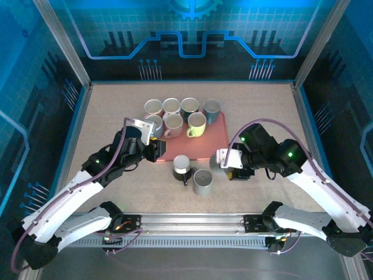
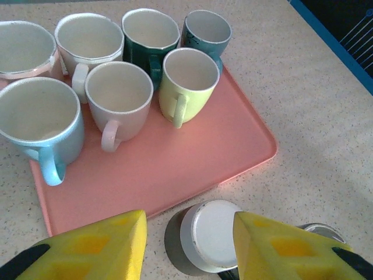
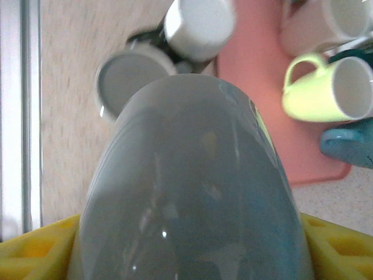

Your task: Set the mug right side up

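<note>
my right jaws clamped on a glossy grey ceramic mug [image 3: 192, 175], my left jaws part open, an upside-down white-based mug [image 2: 213, 233] just ahead

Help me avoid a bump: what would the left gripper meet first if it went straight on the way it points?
Probably the upside-down mug, white base up, framed between the left gripper's fingers, short of the pink tray; depth is unclear.

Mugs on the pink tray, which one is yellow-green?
The yellow-green ceramic mug in the row nearer the arms, at its right end, on the pink plastic tray. Its neighbours are white, pale pink, light blue or teal.
</note>
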Robot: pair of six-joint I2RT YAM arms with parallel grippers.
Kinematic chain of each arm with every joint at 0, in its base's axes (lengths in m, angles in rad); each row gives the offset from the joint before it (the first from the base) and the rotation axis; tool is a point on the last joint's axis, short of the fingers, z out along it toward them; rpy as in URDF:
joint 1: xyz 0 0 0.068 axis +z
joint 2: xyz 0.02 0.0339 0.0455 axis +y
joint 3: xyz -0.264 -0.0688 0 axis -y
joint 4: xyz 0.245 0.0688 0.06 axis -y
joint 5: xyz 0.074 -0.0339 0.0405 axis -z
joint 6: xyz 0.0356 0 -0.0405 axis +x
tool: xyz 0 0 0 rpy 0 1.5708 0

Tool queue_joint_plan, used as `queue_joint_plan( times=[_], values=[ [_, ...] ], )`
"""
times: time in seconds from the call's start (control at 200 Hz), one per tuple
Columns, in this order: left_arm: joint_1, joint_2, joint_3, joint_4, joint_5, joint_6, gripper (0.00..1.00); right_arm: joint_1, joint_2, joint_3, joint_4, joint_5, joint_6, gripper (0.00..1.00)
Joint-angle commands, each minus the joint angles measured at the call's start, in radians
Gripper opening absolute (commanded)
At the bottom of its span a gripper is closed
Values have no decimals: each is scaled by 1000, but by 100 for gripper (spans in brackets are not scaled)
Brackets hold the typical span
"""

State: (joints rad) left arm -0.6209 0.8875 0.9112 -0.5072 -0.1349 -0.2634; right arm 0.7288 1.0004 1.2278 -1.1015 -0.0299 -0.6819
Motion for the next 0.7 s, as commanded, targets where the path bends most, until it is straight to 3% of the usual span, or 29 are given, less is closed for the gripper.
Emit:
queue_joint_plan(
  times=[0.0, 0.125, 0.29, 0.42, 0.545, 0.695],
  values=[
    [1, -27, 36, -49, -5, -25, 46, -32, -44, 14, 268, -180, 374, 32],
    [0, -32, 37, -59, 67, -64, 46, -32, -77, -66, 529, -238, 723, 30],
    [5, -44, 27, -57, 182, -119, 47, -32, -127, -196, 809, -214, 1038, 30],
    [29, -62, 8, -7, 387, -145, 54, -67, -137, -238, 906, -242, 1250, 30],
    [67, -62, -32, 99, 602, -192, 61, -162, -138, -303, 1034, -396, 1469, 30],
    [119, -40, -86, 256, 764, -294, 66, -230, -162, -413, 1225, -489, 1646, 30]
  ],
)
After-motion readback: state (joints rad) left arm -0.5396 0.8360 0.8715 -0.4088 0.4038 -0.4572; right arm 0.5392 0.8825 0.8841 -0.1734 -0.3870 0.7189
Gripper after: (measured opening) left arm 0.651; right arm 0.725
